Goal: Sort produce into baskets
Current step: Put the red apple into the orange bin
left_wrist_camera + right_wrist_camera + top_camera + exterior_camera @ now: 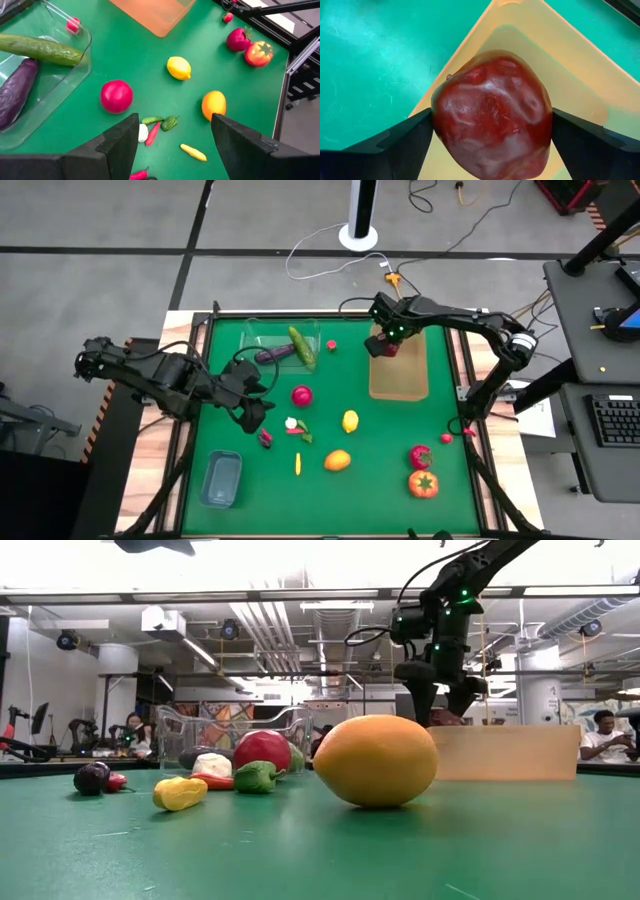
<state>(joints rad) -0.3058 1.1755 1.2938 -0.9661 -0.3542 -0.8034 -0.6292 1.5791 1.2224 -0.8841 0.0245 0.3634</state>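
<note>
My right gripper point(385, 345) is over the far left corner of the tan wooden tray point(400, 375), shut on a dark red, lumpy fruit point(492, 117). My left gripper point(175, 125) stands open above the green mat, left of the middle, with nothing between its fingers. Beyond it lie a red round fruit point(116, 96), a lemon point(178, 68), an orange fruit point(213, 104) and small chillies point(155, 127). The clear tub point(262, 335) at the far side holds a cucumber point(302, 347) and an eggplant point(275, 354). My right gripper pinches the dark red fruit by its two opposite sides point(437, 120) between its two fingers. The fingers come from above, pointing steeply down. The fruit hangs just over the tray's far left corner point(470, 45); I cannot tell whether it touches the tray floor.
A bluish-grey tub point(221, 478) sits at the near left corner. A tomato point(423, 484) and a red fruit point(420, 456) lie near right, and a yellow chilli point(298, 464) lies near the middle. Small red pieces point(446, 438) lie by the right edge. A small red fruit point(331, 346) lies beside the clear tub.
</note>
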